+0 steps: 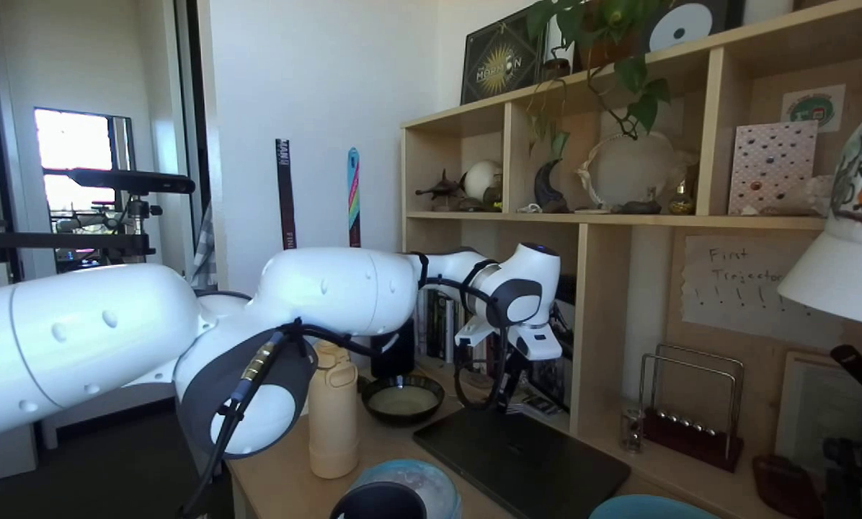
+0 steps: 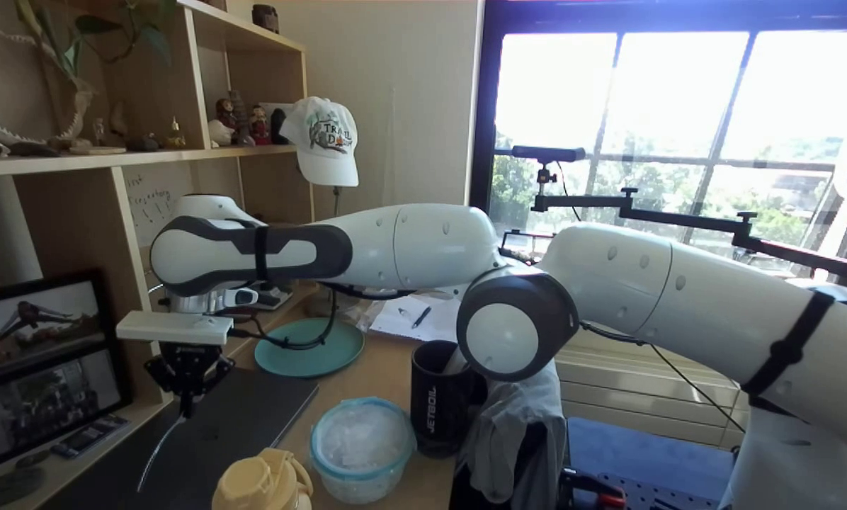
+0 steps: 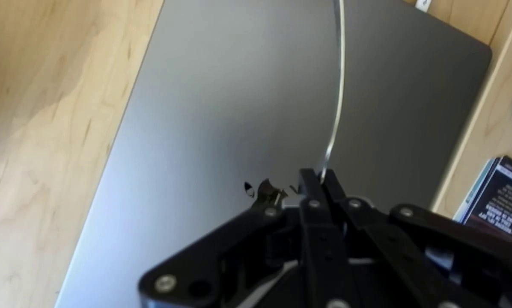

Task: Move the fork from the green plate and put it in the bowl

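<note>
My gripper (image 3: 322, 177) is shut on the fork (image 3: 340, 81), a thin, slightly curved silver strip seen edge-on. In an exterior view, the gripper (image 2: 186, 409) holds the fork (image 2: 156, 452) slanting down above the dark laptop. The gripper (image 1: 504, 404) also shows in an exterior view, where the fork cannot be made out. The dark bowl (image 1: 402, 419) with a pale inside stands behind the cream bottle, apart from the gripper. The green plate (image 2: 271, 361) lies beyond the laptop, and its edge (image 1: 651, 507) shows in an exterior view. The bowl is out of the wrist view.
The closed laptop (image 1: 525, 461) lies under the gripper. The cream bottle (image 1: 334, 425) stands near the bowl. A lidded clear container (image 2: 362, 443) and a black Jetboil cup (image 2: 434, 404) stand on the desk. The wooden shelf (image 1: 581, 324) rises beside the arm, with picture frames (image 2: 41, 354) leaning inside.
</note>
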Action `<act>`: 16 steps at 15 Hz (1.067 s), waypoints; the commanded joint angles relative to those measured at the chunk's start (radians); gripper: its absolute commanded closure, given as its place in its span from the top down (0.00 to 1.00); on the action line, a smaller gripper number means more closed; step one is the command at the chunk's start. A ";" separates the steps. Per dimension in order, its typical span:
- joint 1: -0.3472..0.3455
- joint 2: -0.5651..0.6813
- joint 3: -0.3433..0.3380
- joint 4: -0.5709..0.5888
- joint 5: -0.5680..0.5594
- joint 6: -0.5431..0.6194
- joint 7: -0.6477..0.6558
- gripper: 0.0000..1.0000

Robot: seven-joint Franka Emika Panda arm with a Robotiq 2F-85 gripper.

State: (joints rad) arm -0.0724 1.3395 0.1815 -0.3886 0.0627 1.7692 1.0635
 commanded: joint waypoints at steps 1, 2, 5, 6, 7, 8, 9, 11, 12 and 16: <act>0.025 -0.003 0.010 0.004 0.001 -0.011 -0.038 0.01; 0.032 -0.003 0.011 0.003 0.001 -0.013 -0.047 0.01; 0.053 0.002 0.008 -0.002 -0.002 -0.018 -0.071 0.01; 0.060 0.007 0.005 -0.002 -0.005 -0.015 -0.076 0.01; 0.067 0.011 0.003 -0.002 -0.007 -0.013 -0.080 0.01; 0.075 0.015 0.002 -0.001 -0.009 -0.009 -0.084 0.01; 0.081 0.019 0.001 -0.002 -0.009 -0.009 -0.084 0.01; 0.098 0.024 0.000 0.000 -0.013 -0.007 -0.087 0.01; 0.108 0.025 -0.002 0.002 -0.015 -0.003 -0.087 0.01; 0.147 0.025 -0.006 0.004 -0.024 0.004 -0.089 0.01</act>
State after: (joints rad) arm 0.0495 1.3678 0.1826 -0.3893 0.0558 1.7692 1.0005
